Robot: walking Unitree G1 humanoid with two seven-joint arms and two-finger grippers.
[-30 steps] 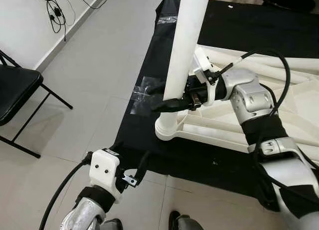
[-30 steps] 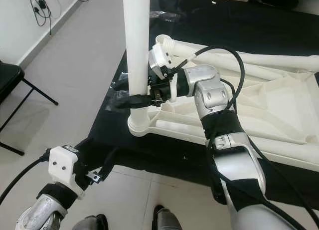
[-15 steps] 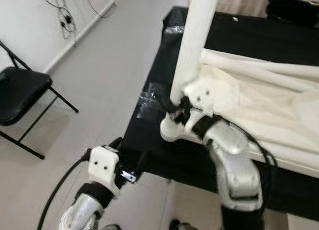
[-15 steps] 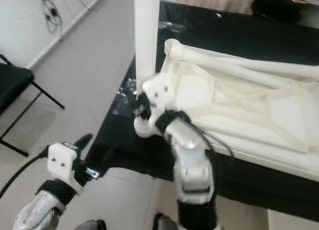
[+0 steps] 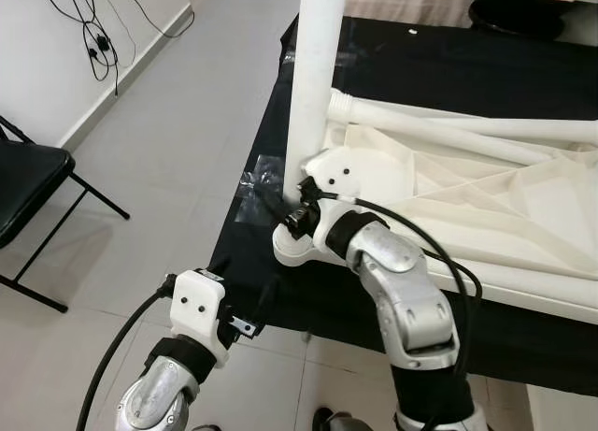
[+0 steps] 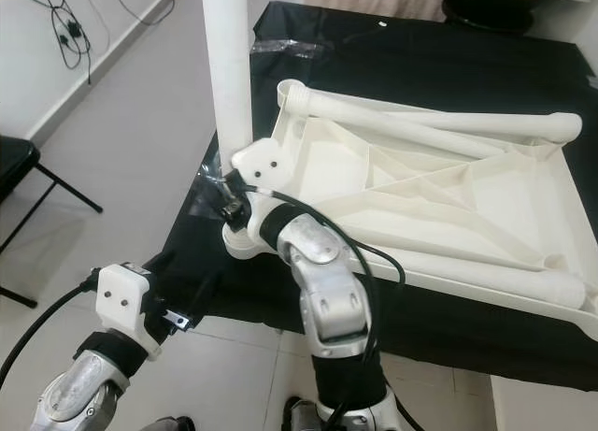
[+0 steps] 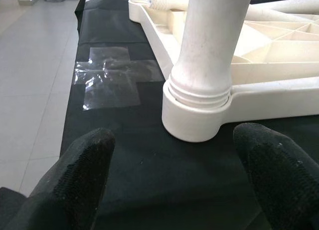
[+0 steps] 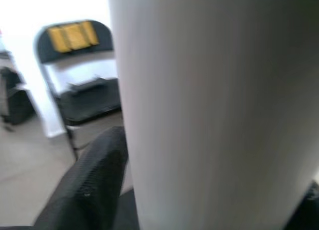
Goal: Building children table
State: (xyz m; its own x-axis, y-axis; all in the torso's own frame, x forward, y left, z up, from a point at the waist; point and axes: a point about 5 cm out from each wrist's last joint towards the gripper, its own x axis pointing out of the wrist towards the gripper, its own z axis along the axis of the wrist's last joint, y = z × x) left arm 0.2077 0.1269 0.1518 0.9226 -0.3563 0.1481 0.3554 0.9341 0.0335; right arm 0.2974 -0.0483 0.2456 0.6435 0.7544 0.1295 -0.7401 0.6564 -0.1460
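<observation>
I see the upturned white tabletop (image 6: 439, 183) on a black mat (image 5: 402, 66), its upright leg (image 5: 313, 85) in the corner socket (image 7: 195, 121). My right gripper (image 5: 295, 214) has its fingers (image 8: 89, 185) clamped round the leg's base. My left gripper (image 7: 174, 175) hovers open, the socket just beyond its fingers.

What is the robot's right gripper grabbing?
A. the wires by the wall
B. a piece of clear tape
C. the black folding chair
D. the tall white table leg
D: the right gripper has its jaws around the upright white table leg, just above the corner socket of the upside-down tabletop.
</observation>
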